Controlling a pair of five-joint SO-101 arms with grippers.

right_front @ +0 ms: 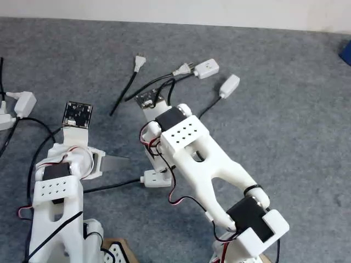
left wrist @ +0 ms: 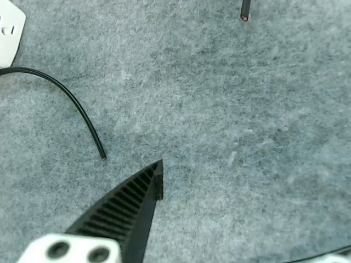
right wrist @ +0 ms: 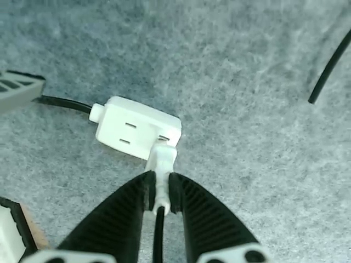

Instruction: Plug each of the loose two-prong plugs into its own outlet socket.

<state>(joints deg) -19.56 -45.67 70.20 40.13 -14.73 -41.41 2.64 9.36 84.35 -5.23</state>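
Right hand (right wrist: 160,183) pinches a plug (right wrist: 163,158); left hand (right_front: 109,163) hangs low, jaws spread.

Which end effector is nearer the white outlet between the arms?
Right. The right end effector holds a plug against the outlet; the left end effector sits apart, beside its cord.

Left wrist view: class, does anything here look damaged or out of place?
Yes. The black cord curving across the grey carpet stops in a cut, bare end with no plug. A second cord stub ends the same way.
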